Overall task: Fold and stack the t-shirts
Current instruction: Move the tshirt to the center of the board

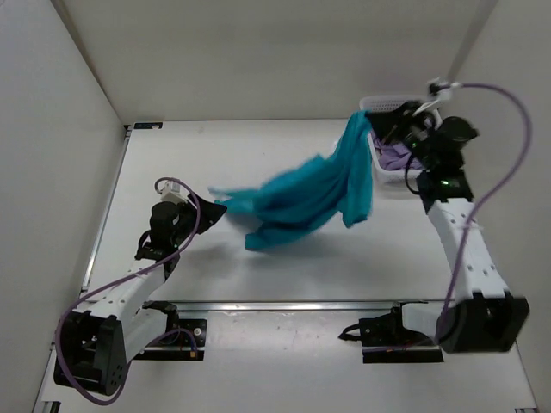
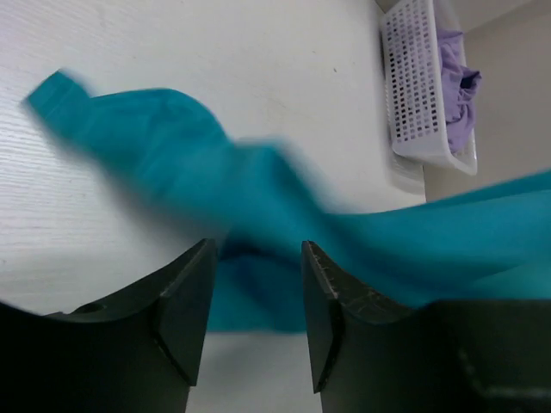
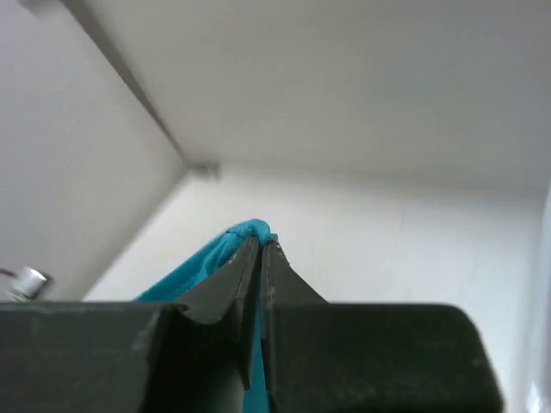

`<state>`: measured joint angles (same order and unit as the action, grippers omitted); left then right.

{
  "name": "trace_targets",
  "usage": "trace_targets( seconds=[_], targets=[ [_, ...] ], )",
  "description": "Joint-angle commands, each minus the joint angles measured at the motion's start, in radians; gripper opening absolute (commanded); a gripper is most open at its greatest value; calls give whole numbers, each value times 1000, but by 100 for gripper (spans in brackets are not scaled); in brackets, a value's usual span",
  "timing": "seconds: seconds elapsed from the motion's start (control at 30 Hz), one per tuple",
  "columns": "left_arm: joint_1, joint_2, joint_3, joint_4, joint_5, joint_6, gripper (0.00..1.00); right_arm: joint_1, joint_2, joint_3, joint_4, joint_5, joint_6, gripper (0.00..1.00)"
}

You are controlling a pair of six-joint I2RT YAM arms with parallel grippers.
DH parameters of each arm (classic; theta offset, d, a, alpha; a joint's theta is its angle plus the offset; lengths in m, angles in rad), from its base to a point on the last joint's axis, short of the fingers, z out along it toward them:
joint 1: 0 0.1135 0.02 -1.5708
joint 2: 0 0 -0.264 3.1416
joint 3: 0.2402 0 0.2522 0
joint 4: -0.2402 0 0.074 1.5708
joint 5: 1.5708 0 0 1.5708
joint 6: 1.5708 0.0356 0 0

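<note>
Right gripper point(image 3: 261, 243) pinches the teal shirt point(image 1: 301, 198) above the basket point(image 2: 413, 86), cloth trailing onto the table point(image 1: 215, 155); left gripper point(image 2: 258, 249) gapes at a fold. Best close left, then stretch flat; lavender shirt point(image 2: 456, 86) lies in the basket

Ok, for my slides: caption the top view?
Right fingers hold the teal t-shirt up by the basket; left fingers open.

A white mesh basket point(image 1: 394, 182) sits at the far right corner of the worktop point(image 1: 258, 146). Plain pale walls point(image 1: 258, 52) enclose it.
</note>
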<state>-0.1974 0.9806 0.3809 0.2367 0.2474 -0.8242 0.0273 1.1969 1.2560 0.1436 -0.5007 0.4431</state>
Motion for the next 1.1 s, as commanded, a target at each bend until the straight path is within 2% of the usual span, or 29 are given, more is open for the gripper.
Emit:
trace_targets(
  seconds=[0.0,0.07,0.17,0.3,0.33,0.37,0.4,0.5,0.53,0.63,0.67,0.7,0.73,0.8,0.83,0.87,0.97,1.0,1.07],
  targets=[
    [18,-8,3,-25,6,3,56,-26,151,-228,90,-87,120,0],
    [4,33,-3,-7,15,-9,56,-21,255,-259,82,-76,129,0],
    [-31,53,-13,-45,-28,13,55,-13,354,-235,-4,37,135,0],
    [-48,24,-22,-99,-101,59,55,6,408,-150,-81,125,118,0],
    [-63,12,-16,-124,-135,72,55,19,409,-123,-132,199,111,0],
    [-69,13,-14,-148,-137,77,56,37,426,-113,-163,238,94,6],
    [-82,18,-14,-164,-163,85,56,57,420,-90,-223,317,80,22],
    [-79,24,-37,-154,-168,73,56,95,391,-81,-305,451,33,52],
    [-74,24,-37,-149,-166,71,56,114,357,-82,-320,497,31,58],
    [-80,33,-24,-161,-174,76,55,193,268,-145,-337,612,14,61],
    [-79,30,-16,-162,-177,80,56,232,232,-164,-334,626,16,59],
    [-82,36,-17,-160,-183,77,56,267,213,-208,-326,623,26,44],
    [-73,36,-17,-165,-186,82,55,287,181,-261,-311,582,48,23],
    [-74,46,-14,-149,-175,80,56,391,133,-341,-292,510,74,4],
    [-73,47,-13,-149,-165,82,56,474,121,-390,-291,483,83,0],
    [-71,53,-14,-152,-169,83,56,521,104,-435,-294,497,100,1],
    [-74,58,-11,-151,-169,88,55,777,87,-504,-297,534,158,0],
    [-77,55,-14,-148,-168,77,55,798,98,-517,-292,516,178,2],
    [-73,52,-11,-148,-165,74,54,887,113,-549,-265,470,226,19]
  ],
)
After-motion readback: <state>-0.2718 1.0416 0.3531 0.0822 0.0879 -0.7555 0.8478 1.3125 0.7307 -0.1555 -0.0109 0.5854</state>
